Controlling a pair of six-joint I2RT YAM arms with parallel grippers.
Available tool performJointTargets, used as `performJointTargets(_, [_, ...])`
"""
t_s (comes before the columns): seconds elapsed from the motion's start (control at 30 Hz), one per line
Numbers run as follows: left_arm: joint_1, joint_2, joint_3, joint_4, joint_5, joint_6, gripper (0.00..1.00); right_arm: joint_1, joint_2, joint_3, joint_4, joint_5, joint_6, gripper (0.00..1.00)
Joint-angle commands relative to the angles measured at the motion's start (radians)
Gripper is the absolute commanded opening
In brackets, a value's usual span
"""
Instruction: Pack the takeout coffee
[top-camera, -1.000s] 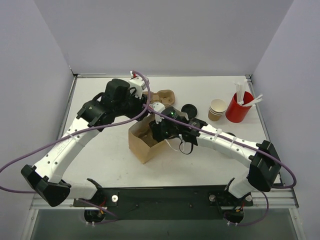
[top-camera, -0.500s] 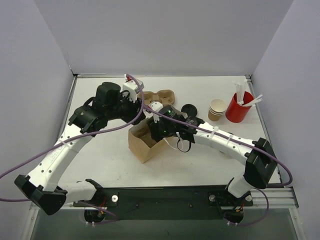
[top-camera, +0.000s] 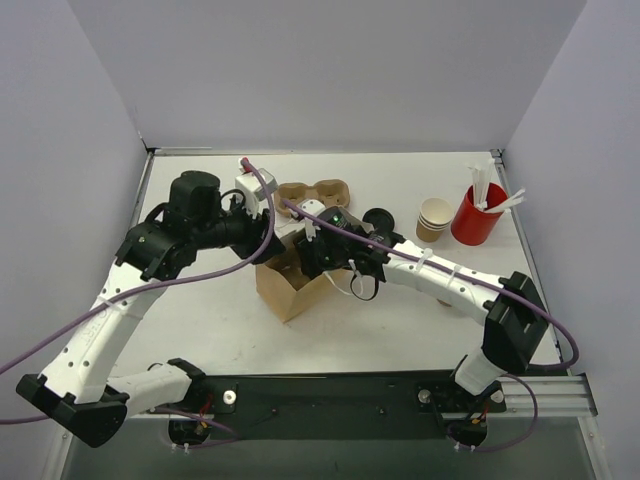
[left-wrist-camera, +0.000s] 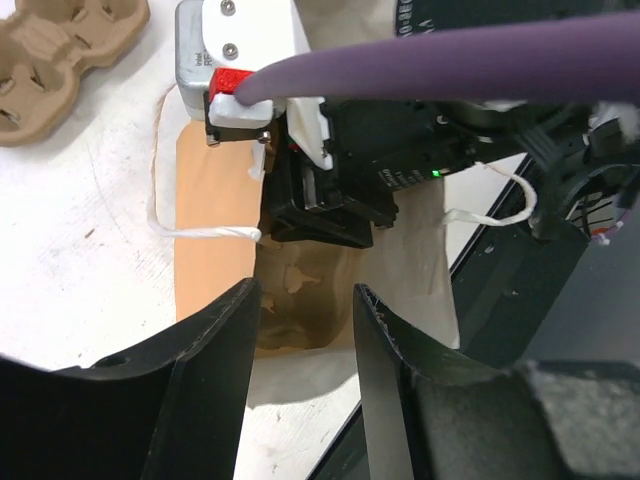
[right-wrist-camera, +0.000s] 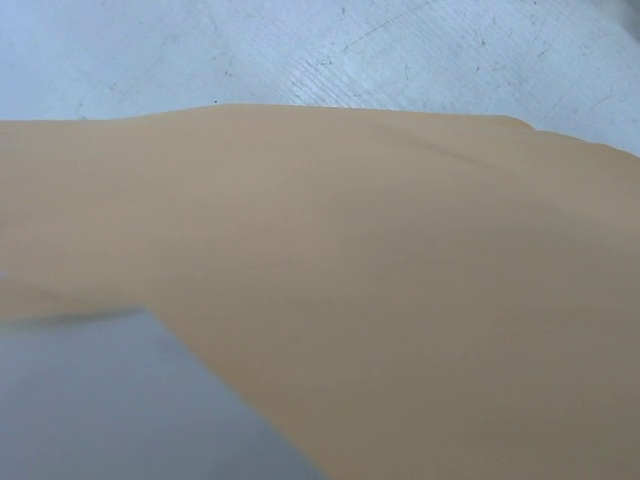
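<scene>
A brown paper bag (top-camera: 283, 292) stands upright mid-table, mouth facing up. In the left wrist view the bag (left-wrist-camera: 208, 210) shows a dim interior with a pulp-coloured shape I cannot identify. My left gripper (top-camera: 262, 233) hovers above the bag's left side, its jaws (left-wrist-camera: 305, 292) open and empty. My right gripper (top-camera: 312, 257) is at the bag's mouth (left-wrist-camera: 322, 212). The right wrist view shows only blurred brown paper (right-wrist-camera: 380, 280), so its fingers are hidden. A round black lid (top-camera: 378, 218) lies behind the right arm. The tan-brown cup is not visible.
A pulp cup carrier (top-camera: 312, 192) lies at the back behind the bag, also in the left wrist view (left-wrist-camera: 60, 50). A stack of pale beige cups (top-camera: 434, 218) and a red cup with white sticks (top-camera: 478, 212) stand at the right. White walls enclose the table.
My left arm has moved slightly to the left, and its gripper is still over the bag's mouth. The right gripper stays at the bag.
</scene>
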Motion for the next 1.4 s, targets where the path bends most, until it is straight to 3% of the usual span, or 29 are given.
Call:
performJointTargets(0.0, [-0.006,0.055,0.052,-0.037,-0.041,0.068,0.52,0.001,0.036,0.027,-0.053,0.012,0.006,0.36])
performJointTargets(0.23, [-0.009,0.114,0.112,-0.055,-0.125,0.094,0.51,0.007,0.050,0.045,-0.066,0.011,-0.001,0.36])
performJointTargets(0.53, [-0.006,0.040,0.110,-0.024,-0.111,0.100,0.51,0.007,0.053,0.047,-0.073,0.011,-0.004,0.36])
performJointTargets(0.63, [-0.006,0.060,0.113,-0.038,-0.157,0.110,0.51,0.008,0.056,0.049,-0.073,0.008,-0.006,0.36])
performJointTargets(1.0, [-0.009,0.157,0.136,-0.048,-0.125,0.133,0.51,0.008,0.058,0.061,-0.092,0.009,-0.013,0.36])
performJointTargets(1.23, [-0.012,0.198,0.150,-0.048,-0.162,0.134,0.44,0.011,0.050,0.065,-0.104,0.014,-0.020,0.36])
performJointTargets(1.33, [-0.014,0.200,0.137,-0.041,-0.177,0.134,0.31,0.011,0.048,0.067,-0.106,0.017,-0.023,0.36])
performJointTargets(1.37, [-0.015,0.198,0.132,-0.040,-0.182,0.133,0.22,0.010,0.045,0.068,-0.109,0.020,-0.021,0.36])
